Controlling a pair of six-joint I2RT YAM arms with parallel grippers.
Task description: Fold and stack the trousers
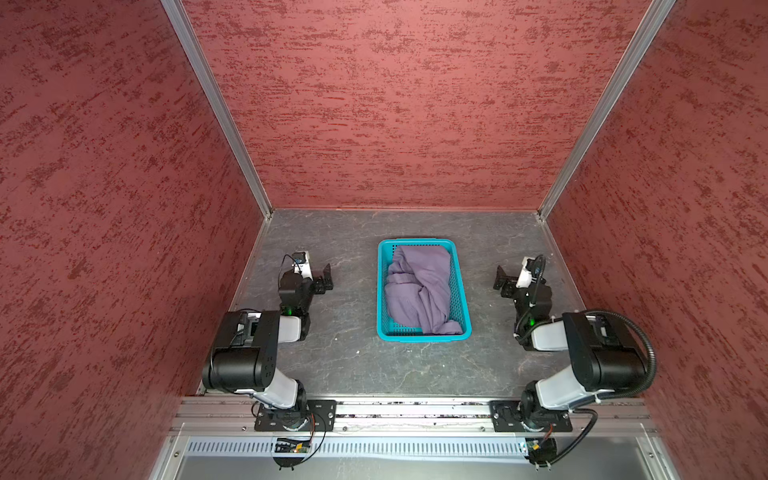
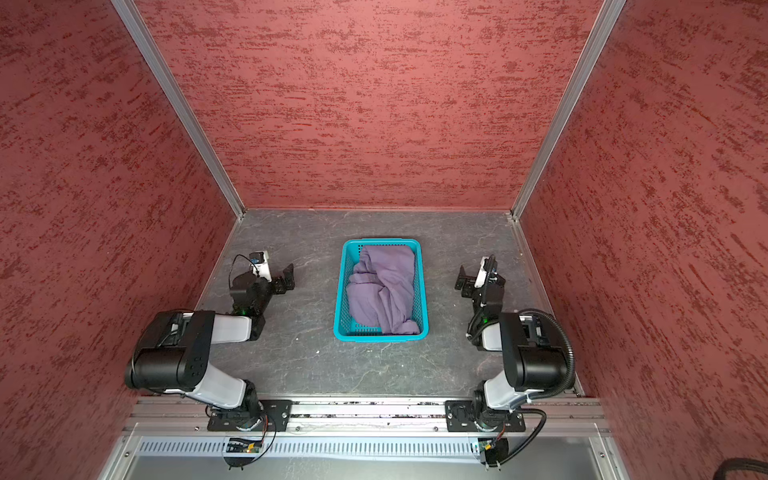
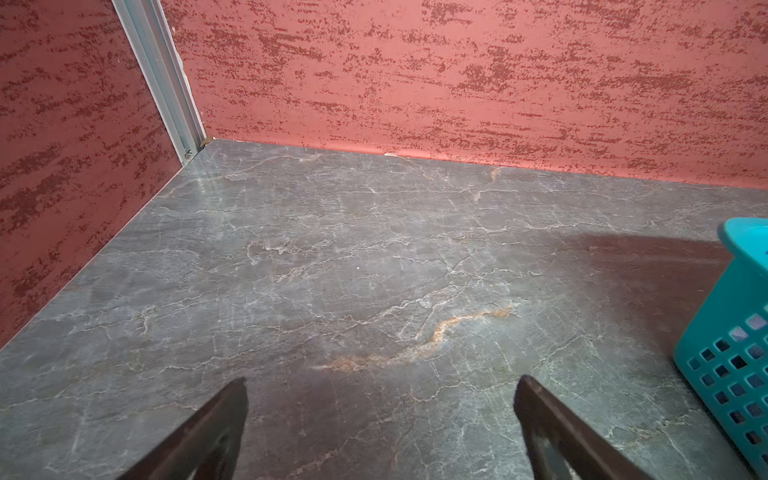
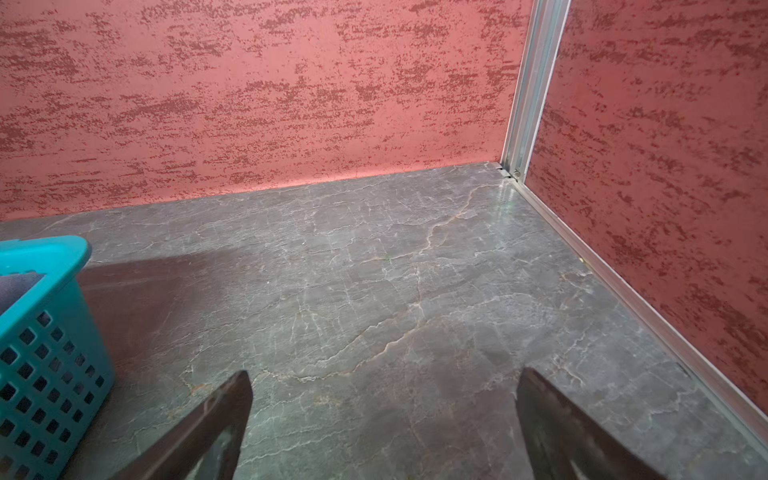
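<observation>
The purple trousers [image 1: 419, 286] [image 2: 384, 286] lie crumpled in a teal perforated basket [image 1: 380, 291] [image 2: 338, 291] at the middle of the table in both top views. My left gripper [image 1: 327, 277] [image 2: 289, 276] hovers left of the basket, open and empty. My right gripper [image 1: 500, 279] [image 2: 461, 278] hovers right of it, also open and empty. In the left wrist view the left gripper [image 3: 382, 379] frames bare tabletop, with the basket [image 3: 723, 332] to one side. The right gripper [image 4: 386, 372] frames bare tabletop too, beside the basket [image 4: 45, 332] and a sliver of trousers [image 4: 16, 286].
The grey marbled tabletop [image 1: 353, 365] is boxed in by red textured walls [image 1: 395, 104] at the back and both sides, with aluminium corner posts [image 1: 216, 108]. Both arm bases sit on a metal rail [image 1: 415, 411] along the front edge.
</observation>
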